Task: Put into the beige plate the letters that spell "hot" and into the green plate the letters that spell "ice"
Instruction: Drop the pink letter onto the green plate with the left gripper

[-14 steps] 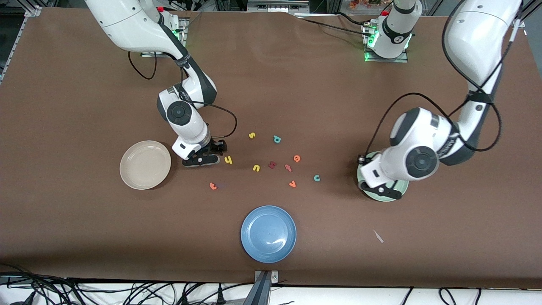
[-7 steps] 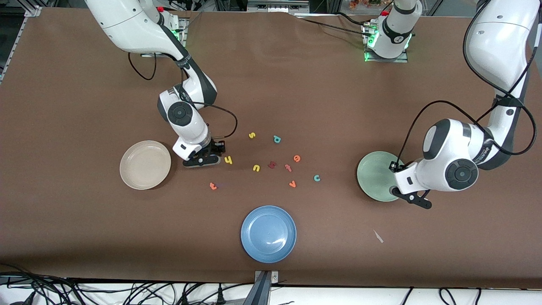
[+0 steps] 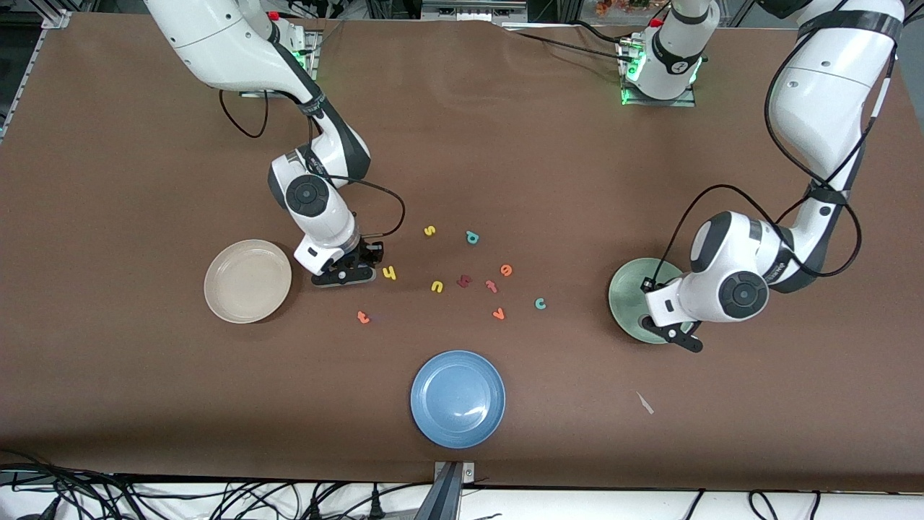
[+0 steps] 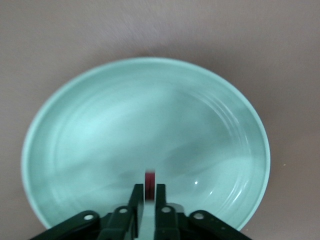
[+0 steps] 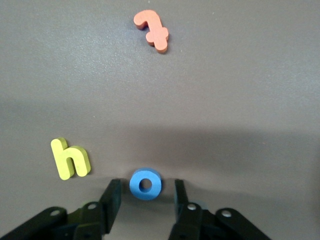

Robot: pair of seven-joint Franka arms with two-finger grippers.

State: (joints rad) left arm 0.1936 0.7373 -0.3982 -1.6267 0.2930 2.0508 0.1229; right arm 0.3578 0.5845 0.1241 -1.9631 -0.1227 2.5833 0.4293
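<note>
Letters loose on brown desk [image 3: 144,404], right hand [image 5: 145,197] spread around blue o [image 5: 145,183] beside yellow h [image 5: 70,158], left hand [image 4: 148,200] pinching dark red i [image 4: 149,178] over green plate [image 4: 100,140].

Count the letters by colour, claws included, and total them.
Yellow: 3 (yellow s, yellow h, yellow n)
Orange: 3 (orange e, orange v, orange t)
Teal: 2 (teal a, teal c)
Dark red: 2 (dark red letter, dark red i in left claw)
Pinkish-red: 1 (pinkish-red t)
Blue: 1 (blue o at right claw)
Total: 12
</note>
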